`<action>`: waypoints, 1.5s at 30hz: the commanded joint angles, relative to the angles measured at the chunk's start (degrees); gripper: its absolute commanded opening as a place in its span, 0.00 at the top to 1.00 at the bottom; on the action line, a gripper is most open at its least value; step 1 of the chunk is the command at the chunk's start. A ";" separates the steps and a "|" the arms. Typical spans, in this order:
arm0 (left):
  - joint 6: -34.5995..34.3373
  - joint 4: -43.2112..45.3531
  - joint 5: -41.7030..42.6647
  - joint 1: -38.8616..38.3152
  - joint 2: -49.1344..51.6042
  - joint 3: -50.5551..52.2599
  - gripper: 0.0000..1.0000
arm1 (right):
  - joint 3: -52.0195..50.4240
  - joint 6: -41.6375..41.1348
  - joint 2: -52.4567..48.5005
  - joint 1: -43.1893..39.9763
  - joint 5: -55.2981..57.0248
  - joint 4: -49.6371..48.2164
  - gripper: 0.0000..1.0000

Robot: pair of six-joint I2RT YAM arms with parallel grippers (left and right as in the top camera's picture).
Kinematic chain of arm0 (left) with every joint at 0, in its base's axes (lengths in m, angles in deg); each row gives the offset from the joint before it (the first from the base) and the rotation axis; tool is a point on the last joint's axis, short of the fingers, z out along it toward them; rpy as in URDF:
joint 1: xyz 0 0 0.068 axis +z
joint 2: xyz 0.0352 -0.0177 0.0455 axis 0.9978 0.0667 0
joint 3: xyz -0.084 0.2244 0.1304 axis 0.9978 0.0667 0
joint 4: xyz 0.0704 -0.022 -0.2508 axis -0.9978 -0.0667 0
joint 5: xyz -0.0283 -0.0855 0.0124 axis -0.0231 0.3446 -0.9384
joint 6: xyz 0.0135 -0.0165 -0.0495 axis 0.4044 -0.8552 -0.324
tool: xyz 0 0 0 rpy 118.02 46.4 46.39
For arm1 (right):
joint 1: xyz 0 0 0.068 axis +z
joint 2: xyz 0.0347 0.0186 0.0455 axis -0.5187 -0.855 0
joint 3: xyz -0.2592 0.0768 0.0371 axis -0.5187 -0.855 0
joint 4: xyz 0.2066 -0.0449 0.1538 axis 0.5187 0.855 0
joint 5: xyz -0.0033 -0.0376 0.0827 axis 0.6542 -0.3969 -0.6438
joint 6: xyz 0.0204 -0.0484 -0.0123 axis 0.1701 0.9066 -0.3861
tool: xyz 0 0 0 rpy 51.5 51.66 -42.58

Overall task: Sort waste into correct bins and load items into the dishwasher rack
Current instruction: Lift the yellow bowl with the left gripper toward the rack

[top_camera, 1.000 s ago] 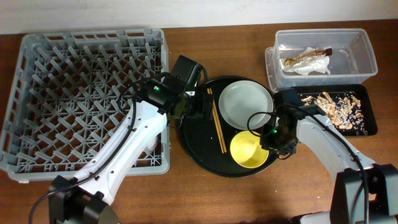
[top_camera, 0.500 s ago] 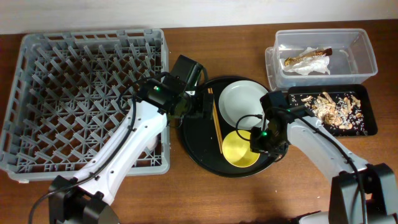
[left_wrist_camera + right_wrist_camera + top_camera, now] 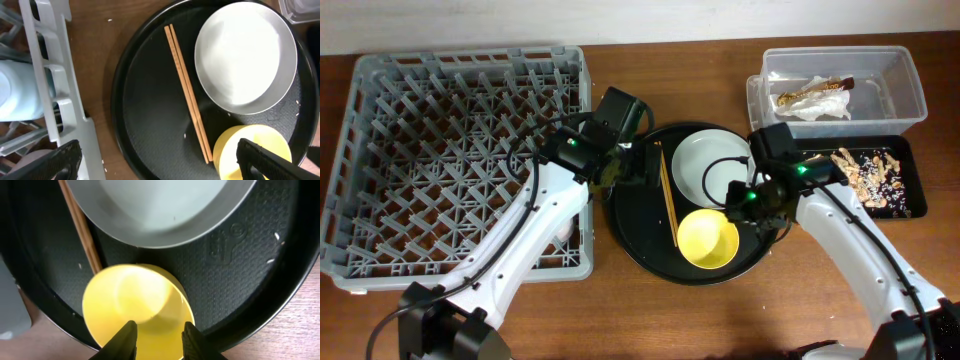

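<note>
The wooden tabletop [image 3: 620, 310] carries everything. The grey dishwasher rack [image 3: 420, 170] fills its left side, a grid of upright pegs. In the left wrist view a light-blue cup [image 3: 10, 95] shows behind the rack's near wall.

The large round black tray [image 3: 640, 220] sits in the middle, just beside the rack. At the far right stands the clear rectangular tub [image 3: 900, 85]. The shallow black rectangular tray [image 3: 912, 190] lies directly in front of it.

The white round plate [image 3: 695, 160] lies flat in the far half of the round tray. The yellow bowl [image 3: 708, 240] is over the near half, just beside the plate. The pair of wooden chopsticks [image 3: 668, 200] lies side by side on the round tray, left of the plate. Their near ends reach close to the bowl.

The crumpled white napkin with its brown-gold wrapper [image 3: 810, 100] is inside the clear tub. The tan-brown food scraps [image 3: 860, 172] are scattered in the rectangular tray.

The left gripper [image 3: 157, 150] hovers over the round tray's left part, jaws spread wide and holding nothing. The right gripper [image 3: 157, 332] hovers above the bowl's rim on the side toward the rectangular tray. The bowl rests on the round tray.
</note>
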 commanded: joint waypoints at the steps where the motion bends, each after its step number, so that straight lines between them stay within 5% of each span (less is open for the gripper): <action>1: 1.05 0.61 -0.26 -0.13 -0.39 0.09 0.01 | 4.24 0.59 0.85 0.20 0.90 0.39 0.68; 8: 1.11 -0.72 8.35 -0.13 -0.39 0.11 0.01 | 7.56 1.73 0.85 0.13 1.16 5.49 0.64; 13: 1.07 -5.66 10.23 -1.60 -0.39 0.11 0.01 | 7.56 1.66 0.85 -0.55 0.96 5.90 0.53; 22: -4.33 -7.32 10.40 -5.64 -0.33 3.78 0.07 | 7.54 2.03 0.85 -4.55 0.72 7.02 0.52; 26: -4.33 2.60 17.59 -7.34 -0.33 10.75 0.11 | 7.54 2.10 0.85 -7.45 0.72 6.95 0.52; 36: -4.31 14.10 17.70 -9.94 5.01 17.46 0.17 | 7.54 3.21 0.85 -14.45 1.16 7.41 0.45; 40: -4.31 15.02 19.91 -10.14 8.57 17.46 0.29 | 7.54 3.19 0.85 -14.45 2.29 8.02 0.45; 43: -4.28 15.56 19.69 -10.14 8.76 17.46 0.54 | 7.54 3.19 0.85 -14.45 2.64 8.07 0.45; 45: -4.31 15.67 19.71 -10.16 9.27 17.46 0.54 | 7.54 3.19 0.85 -14.45 2.64 8.07 0.45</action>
